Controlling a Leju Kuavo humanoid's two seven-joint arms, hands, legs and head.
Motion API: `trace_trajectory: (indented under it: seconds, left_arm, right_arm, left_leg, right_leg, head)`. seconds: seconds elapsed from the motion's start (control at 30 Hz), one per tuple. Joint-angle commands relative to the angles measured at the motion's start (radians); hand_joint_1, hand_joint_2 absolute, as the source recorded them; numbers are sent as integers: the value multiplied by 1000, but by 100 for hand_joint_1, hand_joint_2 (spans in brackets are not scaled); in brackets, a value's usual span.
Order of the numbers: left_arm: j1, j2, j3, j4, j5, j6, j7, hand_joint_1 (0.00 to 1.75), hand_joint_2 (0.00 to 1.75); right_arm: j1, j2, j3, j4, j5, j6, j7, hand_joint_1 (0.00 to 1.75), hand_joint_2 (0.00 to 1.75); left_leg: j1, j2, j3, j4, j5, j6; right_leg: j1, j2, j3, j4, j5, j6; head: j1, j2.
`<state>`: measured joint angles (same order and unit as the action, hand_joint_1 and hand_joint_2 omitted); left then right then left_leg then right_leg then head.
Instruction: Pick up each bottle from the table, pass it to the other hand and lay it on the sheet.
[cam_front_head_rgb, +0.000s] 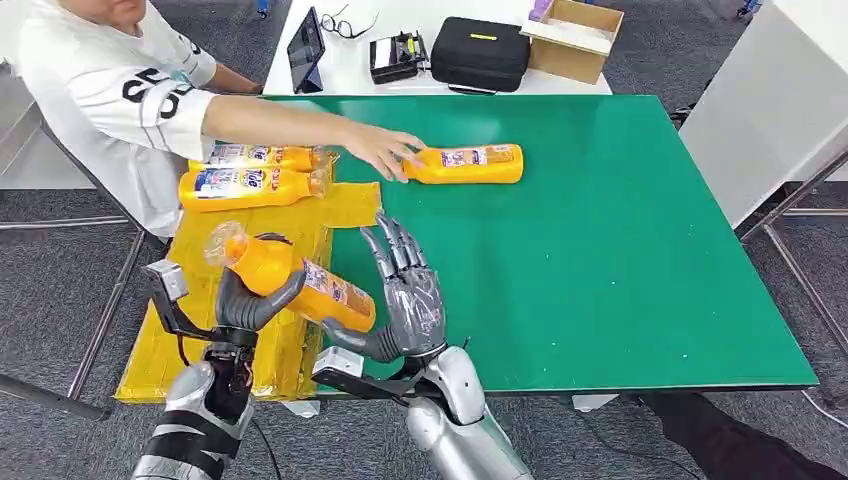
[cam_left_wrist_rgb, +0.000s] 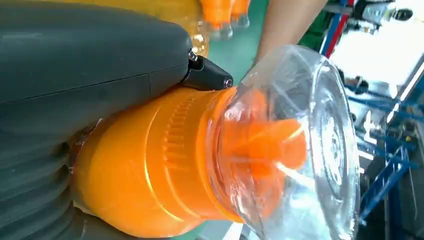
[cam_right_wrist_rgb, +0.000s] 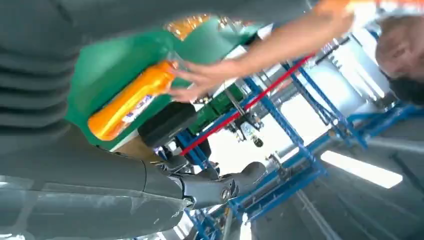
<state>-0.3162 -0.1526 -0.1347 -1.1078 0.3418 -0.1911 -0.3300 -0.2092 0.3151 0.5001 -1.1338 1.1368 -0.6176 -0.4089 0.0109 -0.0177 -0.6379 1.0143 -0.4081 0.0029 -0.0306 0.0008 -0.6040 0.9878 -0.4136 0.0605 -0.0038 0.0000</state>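
My left hand (cam_front_head_rgb: 248, 305) grips an orange bottle (cam_front_head_rgb: 300, 283) near its clear cap, holding it tilted above the yellow sheet (cam_front_head_rgb: 290, 225). Up close, the left wrist view has that bottle's neck (cam_left_wrist_rgb: 165, 165) and clear cap (cam_left_wrist_rgb: 300, 145) in front of my thumb (cam_left_wrist_rgb: 90, 60). My right hand (cam_front_head_rgb: 408, 290) is open beside the bottle's base, fingers straight and apart. Two more orange bottles (cam_front_head_rgb: 255, 187) lie on the sheet's far end. A fourth orange bottle (cam_front_head_rgb: 470, 163) (cam_right_wrist_rgb: 132, 100) lies on the green table (cam_front_head_rgb: 600, 250) under a person's hand (cam_front_head_rgb: 385, 150).
A person in a white shirt (cam_front_head_rgb: 110, 90) sits at the far left, arm stretched over the table. Behind the green table, a white table carries a black case (cam_front_head_rgb: 480, 50), a cardboard box (cam_front_head_rgb: 572, 35) and a tablet (cam_front_head_rgb: 305, 48). The green surface stretches to the right.
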Motion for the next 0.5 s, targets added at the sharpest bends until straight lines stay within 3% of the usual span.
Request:
trace_trajectory:
  seconds: [0.03,0.07,0.13,0.27,0.33,0.4,0.43,0.5]
  left_arm:
    - [-72,-13,39,55,-176,171,-72,175,175]
    - [-85,-10,26,43,-242,225,-88,175,175]
    - [-127,25,-62,2,-596,472,-177,175,175]
    - [-250,85,-134,118,-1210,807,-84,175,175]
    - [-329,114,-158,277,-1448,864,-23,175,175]
    - [-358,114,-141,363,-1458,877,-46,175,175]
    - [-368,135,-167,363,-1620,889,17,175,175]
    - [-376,142,-160,397,-1669,889,8,175,175]
  right_arm:
    - [107,34,-105,-241,-156,-81,-129,0,0]
    - [122,34,-115,-290,-193,-81,-161,0,0]
    - [139,34,-113,-372,-278,-81,-237,0,0]
    - [125,34,-74,-428,-340,-81,-273,0,0]
    - [111,34,-56,-405,-356,-81,-276,0,0]
    - [109,34,-60,-399,-371,-81,-289,0,0]
    - [108,34,-55,-398,-377,-81,-289,0,0]
    - [109,34,-49,-405,-389,-81,-289,0,0]
  left_leg:
    - [2,0,5,1,-3,0]
    - [1,-1,2,1,-2,0]
    - [2,-3,2,3,-3,0]
    - [2,-3,-2,3,-1,0]
    - [1,-2,0,2,-1,0]
    - [1,-1,2,0,0,-1]
    - [1,0,5,0,-1,-1]
    - [1,3,4,0,-1,-1]
  right_leg:
    - [3,-2,7,0,-3,-5]
    - [1,-3,3,1,-3,-3]
    - [3,-6,5,2,-5,-5]
    - [2,-4,-1,2,-2,-3]
    - [2,-3,1,2,-1,-4]
    - [1,-2,3,1,-1,-4]
    - [2,-1,5,0,-1,-5]
    - [2,2,5,0,-1,-5]
  head:
    - [0,0]
    - [0,0]
    - [0,0]
    - [0,0]
    - [0,0]
    - [0,0]
    - [0,0]
    - [0,0]
